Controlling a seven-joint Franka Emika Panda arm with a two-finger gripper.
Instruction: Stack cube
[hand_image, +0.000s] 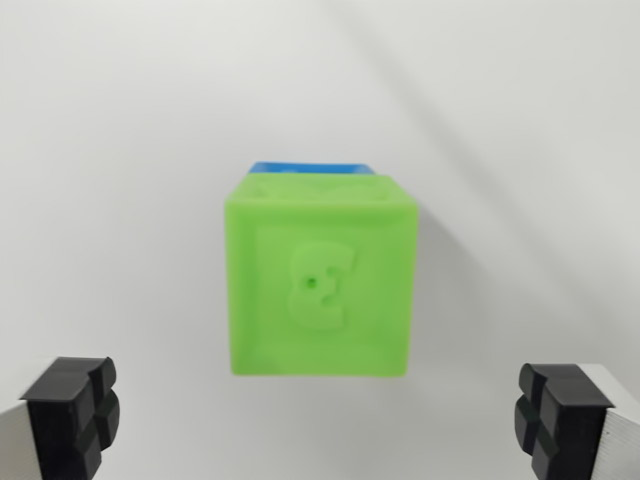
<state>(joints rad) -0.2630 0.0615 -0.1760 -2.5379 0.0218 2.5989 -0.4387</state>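
A bright green cube (320, 280) with an embossed figure on its near face fills the middle of the wrist view. A strip of a blue cube (310, 167) shows just behind its top edge; the green one appears to rest on it, with the rest of the blue one hidden. My gripper (320, 420) is open. Its black fingertips (72, 415) stand far apart at the bottom left and bottom right corners, clear of the green cube, with nothing between them.
A plain white surface (120, 150) surrounds the cubes on all sides. A soft shadow band runs diagonally across the upper right.
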